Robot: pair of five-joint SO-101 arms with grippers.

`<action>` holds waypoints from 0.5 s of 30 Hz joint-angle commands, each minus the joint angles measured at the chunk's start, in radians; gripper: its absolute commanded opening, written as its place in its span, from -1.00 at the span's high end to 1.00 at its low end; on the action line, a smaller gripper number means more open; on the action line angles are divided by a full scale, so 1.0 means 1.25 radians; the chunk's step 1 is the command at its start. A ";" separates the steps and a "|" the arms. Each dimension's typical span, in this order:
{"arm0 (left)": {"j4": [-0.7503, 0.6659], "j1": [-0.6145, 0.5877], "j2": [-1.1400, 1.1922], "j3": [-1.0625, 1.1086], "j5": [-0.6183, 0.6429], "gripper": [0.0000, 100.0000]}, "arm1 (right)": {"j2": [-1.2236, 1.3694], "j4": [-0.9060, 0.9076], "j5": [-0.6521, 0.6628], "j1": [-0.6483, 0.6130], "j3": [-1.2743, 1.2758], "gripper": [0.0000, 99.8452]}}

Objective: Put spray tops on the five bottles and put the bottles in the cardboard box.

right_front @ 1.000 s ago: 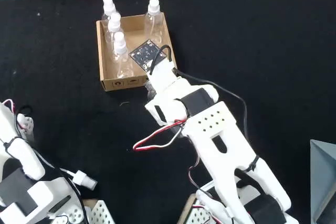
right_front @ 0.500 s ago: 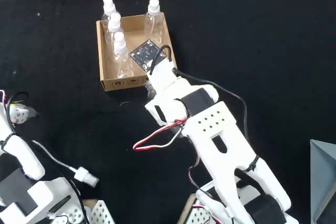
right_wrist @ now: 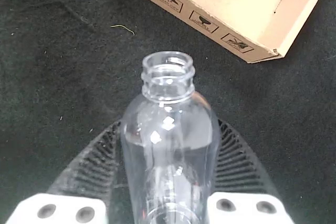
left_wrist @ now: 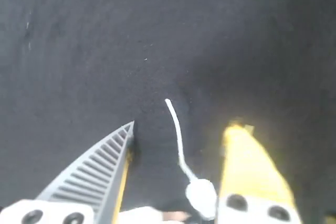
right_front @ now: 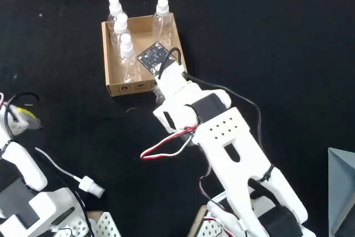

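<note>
My right gripper [right_wrist: 169,127] is shut on a clear bottle [right_wrist: 168,145] with a bare threaded neck and no spray top. It holds the bottle just off the near corner of the cardboard box [right_wrist: 236,3]. In the high view this arm [right_front: 222,131] stretches to the front right corner of the box [right_front: 111,76], where several clear bottles [right_front: 127,54] with white spray tops stand. My left gripper [left_wrist: 182,126] hangs open at the table's left edge [right_front: 19,117], over a loose white spray top [left_wrist: 202,195] whose thin tube lies on the black cloth. That spray top [right_front: 89,186] lies beside the left arm's base.
Black cloth covers the table. A grey bin corner [right_front: 341,187] sits at the right edge. Red and white wires [right_front: 166,148] loop off the right arm. Open cloth lies between the box and the left arm.
My left gripper has swung slightly away from the base and turned, showing its yellow finger. The loose spray top's tube now lies stretched out on the cloth. The right arm has kept still.
</note>
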 commanded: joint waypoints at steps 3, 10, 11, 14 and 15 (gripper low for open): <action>0.005 0.073 -0.033 -0.012 -0.244 0.62 | -0.035 -0.017 0.000 0.021 -0.007 0.77; 0.012 0.116 -0.033 -0.004 -0.387 0.62 | -0.040 -0.016 0.000 0.021 -0.007 0.77; 0.012 0.122 -0.033 -0.004 -0.411 0.62 | -0.040 -0.016 0.000 0.021 -0.007 0.77; 0.021 0.139 -0.034 -0.004 -0.487 0.62 | -0.040 -0.016 0.001 0.021 -0.007 0.77; 0.039 0.143 -0.034 -0.010 -0.520 0.62 | -0.040 -0.016 0.001 0.021 -0.007 0.77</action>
